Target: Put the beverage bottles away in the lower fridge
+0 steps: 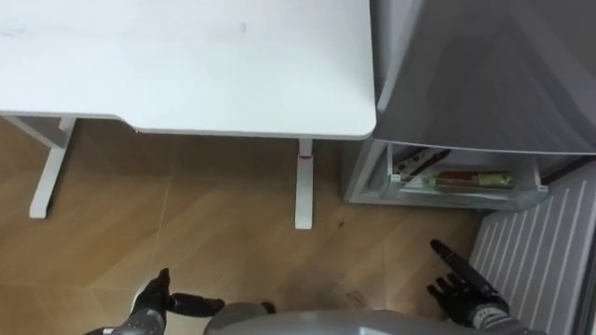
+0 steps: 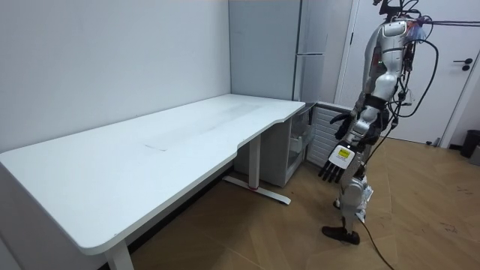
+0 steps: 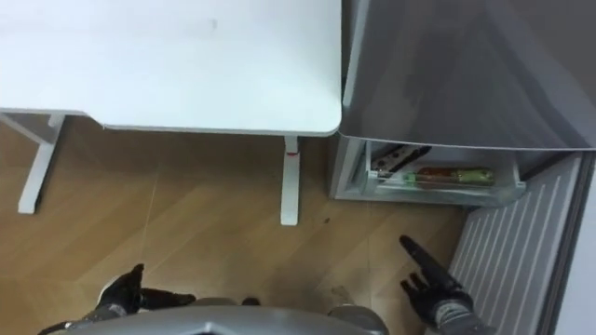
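A drink bottle (image 1: 473, 179) lies on its side in the open lower fridge compartment (image 1: 466, 197), next to a dark item too small to identify. The fridge (image 1: 484, 74) stands just beside the white table (image 1: 186, 65), with its ribbed lower door (image 1: 545, 256) swung open. The robot stands on the wooden floor (image 1: 214, 233) facing the compartment. Its left hand (image 1: 154, 300) and right hand (image 1: 466, 287) hang low, fingers loosely spread, holding nothing.

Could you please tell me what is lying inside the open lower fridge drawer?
In the drawer, a bottle lies on its side, with a dark item beside it. The fridge body above covers the drawer's rear, so more cannot be seen.
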Controlling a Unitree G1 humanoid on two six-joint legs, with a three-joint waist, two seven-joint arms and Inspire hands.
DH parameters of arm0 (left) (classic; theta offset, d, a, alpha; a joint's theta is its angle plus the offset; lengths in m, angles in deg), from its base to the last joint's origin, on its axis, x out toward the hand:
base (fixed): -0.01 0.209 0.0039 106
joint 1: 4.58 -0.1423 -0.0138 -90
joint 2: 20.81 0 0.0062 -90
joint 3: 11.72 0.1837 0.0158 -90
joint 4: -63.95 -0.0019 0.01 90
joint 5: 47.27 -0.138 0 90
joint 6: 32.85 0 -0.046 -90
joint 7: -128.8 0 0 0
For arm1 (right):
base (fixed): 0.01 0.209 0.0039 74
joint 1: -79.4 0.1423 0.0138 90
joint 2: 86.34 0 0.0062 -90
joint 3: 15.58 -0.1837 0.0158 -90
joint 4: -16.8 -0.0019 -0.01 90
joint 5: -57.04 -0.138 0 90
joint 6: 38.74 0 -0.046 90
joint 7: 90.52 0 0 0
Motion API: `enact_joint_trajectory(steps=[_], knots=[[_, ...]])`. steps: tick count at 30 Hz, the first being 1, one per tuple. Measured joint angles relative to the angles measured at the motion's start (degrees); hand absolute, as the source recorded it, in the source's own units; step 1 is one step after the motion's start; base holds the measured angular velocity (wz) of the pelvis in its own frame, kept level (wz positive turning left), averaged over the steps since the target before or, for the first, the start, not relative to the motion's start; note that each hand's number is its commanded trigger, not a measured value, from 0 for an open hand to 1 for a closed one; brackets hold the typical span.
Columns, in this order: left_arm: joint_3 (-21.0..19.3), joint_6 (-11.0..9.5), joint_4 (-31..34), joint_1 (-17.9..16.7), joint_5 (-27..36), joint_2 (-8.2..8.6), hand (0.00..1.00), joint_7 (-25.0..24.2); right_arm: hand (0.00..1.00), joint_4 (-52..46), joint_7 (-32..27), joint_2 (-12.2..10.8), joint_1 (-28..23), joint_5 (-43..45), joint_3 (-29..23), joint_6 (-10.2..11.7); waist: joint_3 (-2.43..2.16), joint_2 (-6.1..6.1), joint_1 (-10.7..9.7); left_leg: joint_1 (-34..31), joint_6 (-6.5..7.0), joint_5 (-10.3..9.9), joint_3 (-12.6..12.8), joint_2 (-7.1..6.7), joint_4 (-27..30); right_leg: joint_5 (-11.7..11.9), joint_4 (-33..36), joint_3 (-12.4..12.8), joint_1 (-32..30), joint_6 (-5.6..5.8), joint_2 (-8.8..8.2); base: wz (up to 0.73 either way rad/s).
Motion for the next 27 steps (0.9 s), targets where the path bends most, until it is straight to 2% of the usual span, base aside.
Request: enact_joint_trajectory(steps=[2, 5, 7, 11, 15, 16, 17, 22, 27], knots=[[-2.41, 0.01, -0.04, -0.55, -0.92, 0.32, 0.00, -0.03, 0.00, -0.03, -0.05, -0.22, -0.71, 5.10, -0.06, 0.27, 0.09, -0.29, -0.21, 1.50, -0.18, -0.27, 0.21, 0.05, -0.44, -0.02, -0.71, 0.43, 1.44, 0.00, 0.16, -0.07], [-5.63, 0.10, -0.11, -1.68, -1.51, 1.19, 0.00, 0.02, 0.00, -0.09, -0.13, -0.44, -1.93, 11.57, -0.11, 0.25, -0.06, -0.37, -0.49, 2.72, -0.25, -1.08, 0.31, 0.09, -0.44, -0.23, -1.12, 0.84, 2.89, 0.11, 0.32, -0.05], [-5.80, 0.20, -0.07, -2.26, -1.60, 1.20, 0.00, 0.21, 0.00, -0.27, -0.37, -0.65, -2.71, 14.95, -0.01, 0.11, -0.24, -0.50, -0.56, 2.86, -0.29, -1.36, 0.40, 0.10, -0.44, -0.30, -1.14, 0.92, 2.92, 0.15, 0.34, -0.07], [-6.18, 1.18, -0.15, -2.99, -3.71, 1.21, 0.00, 0.84, 0.00, -0.07, -0.80, -0.65, -4.24, 22.93, -0.15, -0.28, -0.25, -0.56, -0.80, 2.93, -0.31, -1.89, 0.44, 0.12, -0.43, -0.29, -1.66, 1.68, 3.03, 0.16, 0.44, -0.07], [-8.29, 2.03, -0.85, -3.46, -5.53, 1.35, 0.00, 0.87, 0.00, 0.50, -1.17, -0.66, -5.36, 30.66, -0.12, -0.41, -0.10, -0.86, -0.73, 3.95, -0.34, -2.47, 1.07, 0.19, -0.48, -0.45, -1.80, 2.17, 3.96, 0.36, 0.49, -0.06], [-8.39, 2.20, -0.86, -3.52, -6.00, 1.35, 0.00, 0.84, 0.00, 0.71, -1.18, -0.67, -5.44, 31.63, -0.12, -0.43, -0.09, -0.89, -0.75, 4.17, -0.31, -2.62, 1.15, 0.19, -0.40, -0.50, -1.80, 2.19, 4.16, 0.40, 0.49, -0.05], [-8.39, 2.54, -0.87, -3.63, -7.09, 1.38, 0.00, 0.74, 0.00, 1.38, -1.15, -0.71, -5.50, 33.32, -0.10, -0.44, 0.14, -0.62, -0.70, 4.51, -0.29, -2.94, 1.27, 0.21, -0.23, -0.56, -1.87, 2.21, 4.56, 0.46, 0.50, -0.06], [-8.55, 3.65, -0.86, -3.37, -8.72, 1.54, 0.00, 0.61, 0.00, 1.80, -1.56, -0.90, -5.44, 36.14, -0.10, -0.47, 0.02, -0.91, -0.77, 4.78, -0.19, -3.46, 1.21, 0.15, 0.29, -0.73, -1.79, 2.50, 4.90, 0.62, 0.45, -0.03], [-9.79, 4.26, -0.74, -3.26, -13.77, 1.73, 0.00, -0.19, 0.00, 1.71, -2.39, -0.94, -5.23, 39.13, -0.34, -0.47, -0.03, -0.81, -0.80, 4.82, -0.19, -3.46, 1.22, 0.16, 0.32, -0.74, -1.83, 3.00, 5.15, 0.62, 0.49, 0.00]])
